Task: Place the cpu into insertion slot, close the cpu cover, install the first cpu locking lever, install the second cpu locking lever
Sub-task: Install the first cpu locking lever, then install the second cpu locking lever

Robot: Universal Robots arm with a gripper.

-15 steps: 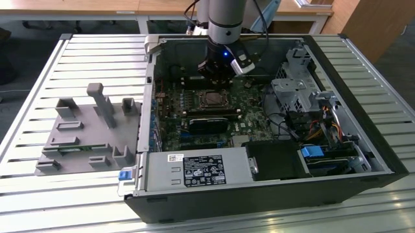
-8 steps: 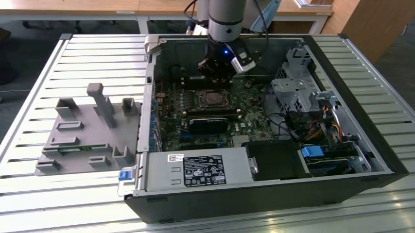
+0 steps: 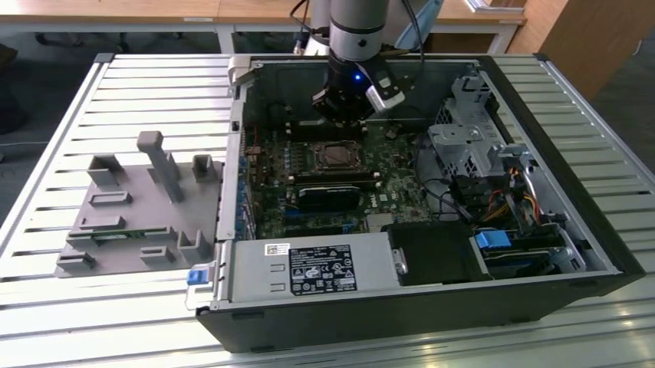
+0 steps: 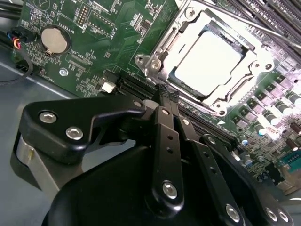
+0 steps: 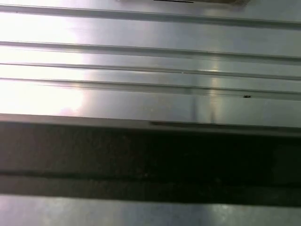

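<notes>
Exterior view: your gripper (image 3: pixel 345 115) hangs inside the open computer case (image 3: pixel 532 253), just behind the socket (image 3: pixel 335 156) on the board.

Second wrist view: the chip (image 4: pixel 210 62) already sits in the socket (image 4: pixel 171 75) with the cover frame (image 4: pixel 235 92) lying over its edges. The jaws are together, empty. Judged from this, stay low and square to the frame edge; don't scrape the board.

First wrist view: slatted table (image 5: pixel 141 56), nothing useful.
</notes>
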